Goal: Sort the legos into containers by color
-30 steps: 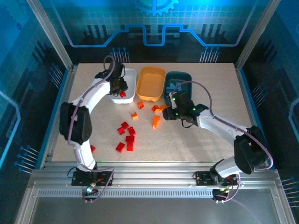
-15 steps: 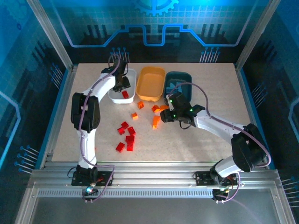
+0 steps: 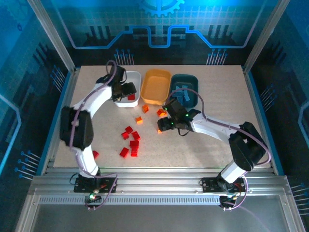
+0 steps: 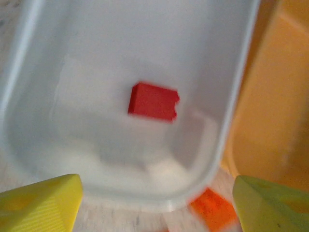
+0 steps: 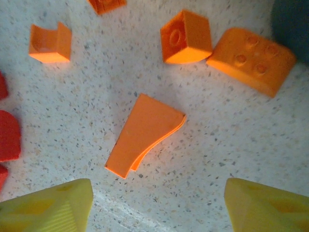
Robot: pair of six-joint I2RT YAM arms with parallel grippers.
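Note:
My left gripper point(image 3: 124, 90) hangs open over the white tub point(image 3: 135, 77), and a single red brick point(image 4: 153, 101) lies on the tub's floor ahead of the yellow fingers point(image 4: 41, 203). My right gripper point(image 5: 157, 208) is open just above the table, with an orange sloped piece point(image 5: 145, 133) lying free ahead of its fingertips. In the top view that gripper point(image 3: 163, 124) sits beside the orange bricks point(image 3: 160, 112). The orange tub point(image 3: 155, 86) stands in the middle and the dark teal tub point(image 3: 189, 84) to its right, with light blue pieces inside.
Several red bricks point(image 3: 131, 142) lie scattered in the table's middle left, and one red brick point(image 3: 95, 154) sits near the left arm. Orange bricks point(image 5: 186, 36) and a flat orange one point(image 5: 251, 58) lie close to the teal tub's corner point(image 5: 294, 19). An orange brick point(image 4: 215, 208) rests just outside the white tub.
The right gripper has slid left and nearer, from beside the teal tub to over the orange sloped piece. The left arm has swung about over the white tub; the red brick stays inside.

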